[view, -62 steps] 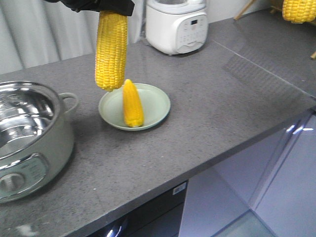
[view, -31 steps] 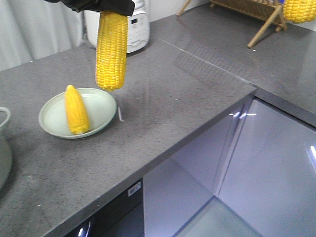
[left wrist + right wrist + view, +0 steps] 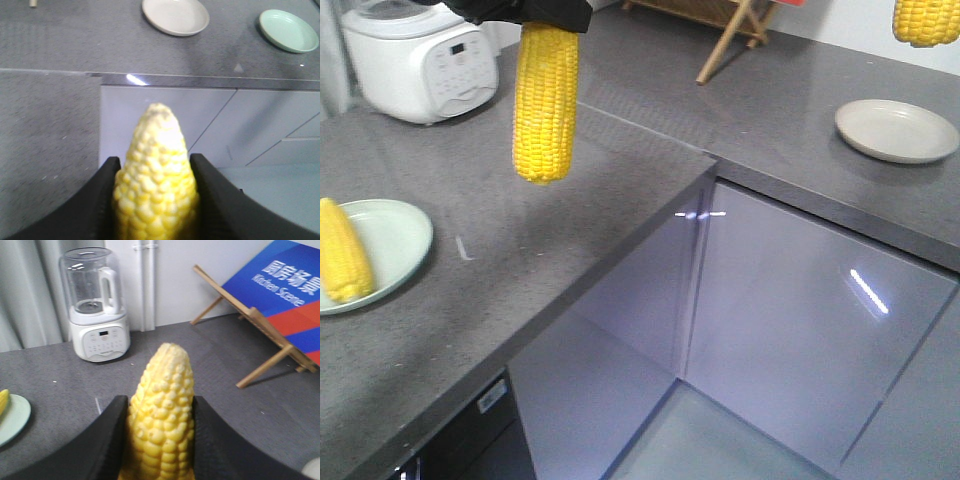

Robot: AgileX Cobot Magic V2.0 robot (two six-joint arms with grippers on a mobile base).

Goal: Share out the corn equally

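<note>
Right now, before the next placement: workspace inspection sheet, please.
Surface: grey speckled countertop, L-shaped; small pale mark near the green plate.
Job's things: three cobs seen. The left cob hangs in the left claw, the right cob in the right claw, and the third cob lies on the green plate. The beige plate and the second green plate are empty.
Clutter: white blender; wooden-framed sign.
Claws: both shut on their cobs.
Cables: nothing seen.
Surroundings: glossy cabinet fronts; curtain.
</note>
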